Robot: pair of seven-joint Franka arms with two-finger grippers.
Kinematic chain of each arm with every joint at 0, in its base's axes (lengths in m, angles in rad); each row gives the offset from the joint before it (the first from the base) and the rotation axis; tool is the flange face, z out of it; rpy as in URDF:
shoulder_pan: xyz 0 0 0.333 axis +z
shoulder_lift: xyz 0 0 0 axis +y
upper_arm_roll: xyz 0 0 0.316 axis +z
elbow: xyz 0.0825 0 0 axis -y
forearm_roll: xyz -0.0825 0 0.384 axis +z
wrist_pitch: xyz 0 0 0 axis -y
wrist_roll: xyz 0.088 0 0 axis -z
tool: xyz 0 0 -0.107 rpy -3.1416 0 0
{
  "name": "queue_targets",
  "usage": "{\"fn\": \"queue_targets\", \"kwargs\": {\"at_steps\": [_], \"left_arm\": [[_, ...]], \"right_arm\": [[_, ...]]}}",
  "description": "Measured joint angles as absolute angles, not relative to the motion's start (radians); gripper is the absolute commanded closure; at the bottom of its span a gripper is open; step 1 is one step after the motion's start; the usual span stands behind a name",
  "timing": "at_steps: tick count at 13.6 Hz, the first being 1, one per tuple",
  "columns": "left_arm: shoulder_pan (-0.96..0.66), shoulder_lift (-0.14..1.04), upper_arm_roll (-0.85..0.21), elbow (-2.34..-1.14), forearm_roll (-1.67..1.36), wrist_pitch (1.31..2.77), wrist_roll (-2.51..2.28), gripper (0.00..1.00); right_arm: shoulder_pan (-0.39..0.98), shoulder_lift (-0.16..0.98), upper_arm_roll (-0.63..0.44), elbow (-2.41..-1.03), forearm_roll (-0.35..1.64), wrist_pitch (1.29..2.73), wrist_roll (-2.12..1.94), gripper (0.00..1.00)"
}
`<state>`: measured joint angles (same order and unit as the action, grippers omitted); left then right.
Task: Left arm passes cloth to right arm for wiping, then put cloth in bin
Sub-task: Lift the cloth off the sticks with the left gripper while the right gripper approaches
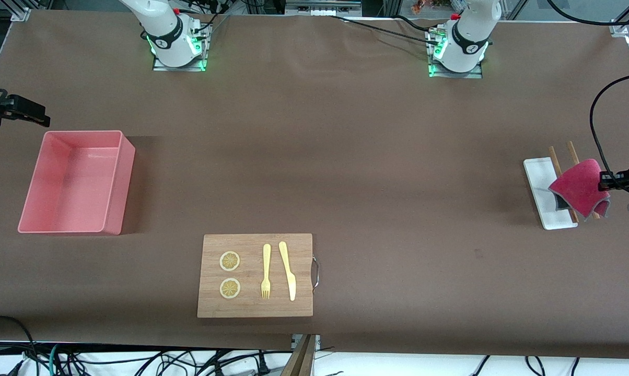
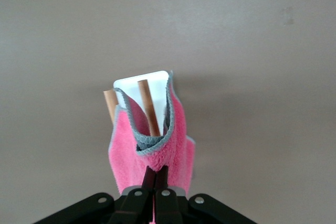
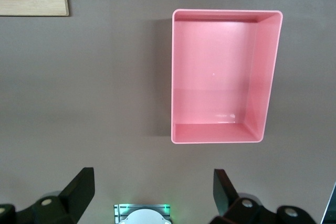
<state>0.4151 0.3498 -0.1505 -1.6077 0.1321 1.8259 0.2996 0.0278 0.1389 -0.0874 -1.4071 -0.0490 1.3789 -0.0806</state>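
Observation:
The magenta cloth (image 1: 581, 187) hangs folded in the air, grey underside showing, with my left gripper (image 1: 607, 181) shut on its upper edge. It dangles over a small white tray (image 1: 540, 201) at the left arm's end of the table. In the left wrist view the black fingertips (image 2: 156, 174) pinch the fuzzy cloth (image 2: 126, 156) above the tray (image 2: 128, 85). The salmon-pink bin (image 1: 69, 183) stands empty at the right arm's end. My right gripper (image 1: 37, 117) hovers open over the table beside the bin. In the right wrist view the right gripper (image 3: 154, 187) holds nothing, and the bin (image 3: 265, 77) lies below it.
Two wooden sticks (image 1: 556, 159) lie along the white tray, partly under the cloth. A wooden cutting board (image 1: 255, 303) near the front camera carries two lemon slices (image 1: 230, 261), a yellow fork (image 1: 266, 271) and a knife (image 1: 288, 271). Brown table surface lies between board, bin and tray.

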Motion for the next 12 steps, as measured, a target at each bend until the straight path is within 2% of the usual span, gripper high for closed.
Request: {"fn": "queue_targets", "kwargs": {"at_steps": [6,12], "left_arm": [[0.304,0.367,-0.171,-1.608,-0.104,1.822,0.285,1.00],[0.050,0.414,-0.177,-1.582,-0.394,1.824,-0.071,1.00]], "right_arm": [[0.029,0.190,-0.079,-1.409,-0.049,1.378,-0.081,0.00],[0.030,0.227,-0.076,-1.409,0.013,1.379,-0.044,0.00]]}}
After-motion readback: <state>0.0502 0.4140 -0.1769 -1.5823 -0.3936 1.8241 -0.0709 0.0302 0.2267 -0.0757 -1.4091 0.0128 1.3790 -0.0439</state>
